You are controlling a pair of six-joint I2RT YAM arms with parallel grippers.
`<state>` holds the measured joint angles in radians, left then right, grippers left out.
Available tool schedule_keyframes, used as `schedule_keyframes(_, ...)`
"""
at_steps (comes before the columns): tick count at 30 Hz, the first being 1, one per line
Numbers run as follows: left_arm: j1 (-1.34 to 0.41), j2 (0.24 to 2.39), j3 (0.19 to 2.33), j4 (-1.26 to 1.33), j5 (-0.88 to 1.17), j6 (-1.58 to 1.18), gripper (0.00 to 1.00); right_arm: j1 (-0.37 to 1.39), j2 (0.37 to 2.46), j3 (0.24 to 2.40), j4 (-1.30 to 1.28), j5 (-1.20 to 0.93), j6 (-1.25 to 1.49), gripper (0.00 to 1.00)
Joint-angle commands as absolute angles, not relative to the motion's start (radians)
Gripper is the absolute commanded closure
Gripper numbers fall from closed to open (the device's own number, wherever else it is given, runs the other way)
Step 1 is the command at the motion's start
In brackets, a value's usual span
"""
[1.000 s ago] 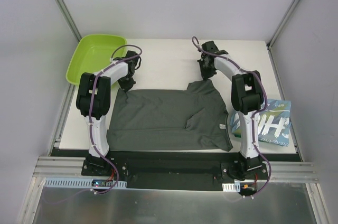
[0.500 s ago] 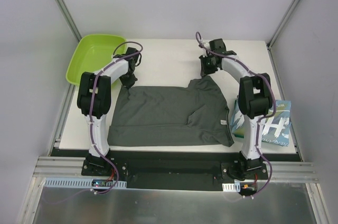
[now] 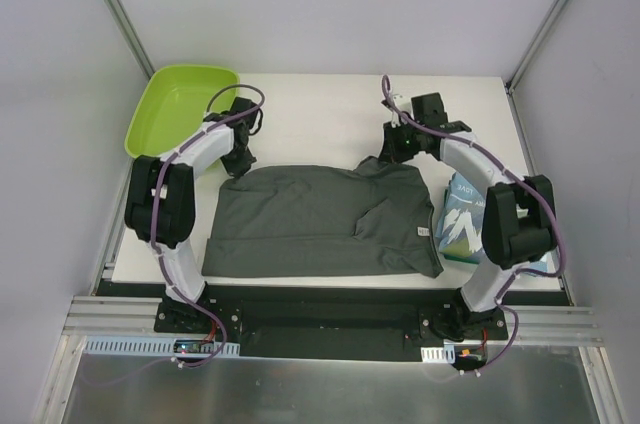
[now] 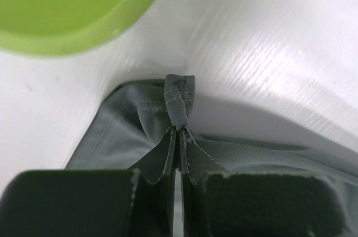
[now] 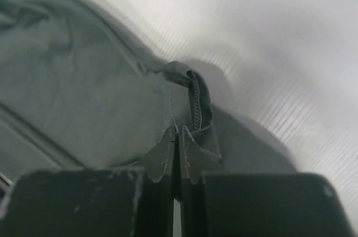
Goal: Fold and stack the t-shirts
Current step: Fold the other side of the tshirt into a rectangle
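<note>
clamped shut with the left gripper [image 4: 178,135] on the far left corner of the dark grey t-shirt [image 3: 320,222], just near of the lime-green tray [image 3: 178,109]. pinched tight likewise with the right gripper [image 5: 178,135] on a bunched hem at the far right corner. spread flat across the near middle of the white table [image 3: 320,109], between both arms. just beside it at the right edge, a light blue package with white print.

— What place is this?
— A robot lab booth: white walls [image 3: 330,4], metal frame posts [image 3: 114,9], a left arm [image 3: 160,209] and a right arm [image 3: 510,219] bolted to a rail [image 3: 110,322] beside a white surface [image 3: 320,114].
</note>
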<state>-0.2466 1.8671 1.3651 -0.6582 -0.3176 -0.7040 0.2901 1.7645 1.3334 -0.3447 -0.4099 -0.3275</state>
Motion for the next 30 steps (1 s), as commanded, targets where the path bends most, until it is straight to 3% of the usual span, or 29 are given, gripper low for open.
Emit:
schedule_keyframes(1, -0.287, 1.729, 1.272, -0.675, -0.367, -0.753, 1.0, 0.319, 1.594, 1.2, -0.279, -0.469, -0.327, 0.99)
schedule_keyframes(14, -0.342, 1.459, 1.0, -0.673, -0.423, -0.864, 1.0, 0.362, 1.252, 0.928, -0.281, -0.44, -0.337, 1.0)
schedule_keyframes(30, -0.382, 1.25, 0.861, -0.676, -0.407, -0.887, 1.0, 0.364, 1.105, 0.865, -0.308, -0.379, -0.348, 1.0)
